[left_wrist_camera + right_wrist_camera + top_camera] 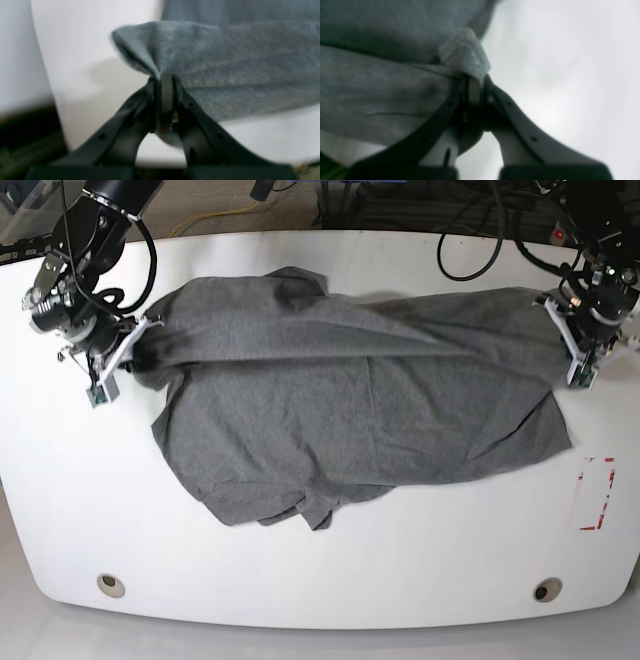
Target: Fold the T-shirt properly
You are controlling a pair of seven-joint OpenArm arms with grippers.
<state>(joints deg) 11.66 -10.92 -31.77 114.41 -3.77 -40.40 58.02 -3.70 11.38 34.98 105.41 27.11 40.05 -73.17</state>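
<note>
My right gripper [140, 340] at the base view's left edge: jaws pinched tight on a bunched fold of the T-shirt [350, 405]; the right wrist view shows cloth [382, 75] wadded between the closed fingers [450, 105]. The shirt is stretched across the middle of the white table [320, 580], held up across its middle between both arms, the lower part draped rumpled on the surface, loose folds at its near hem. A red outline mark [597, 493] sits on the table near the right edge. My left gripper [570, 345] at the right: jaws closed on a corner of grey cloth [225, 62], fabric pulled taut from the fingers [180, 100].
</note>
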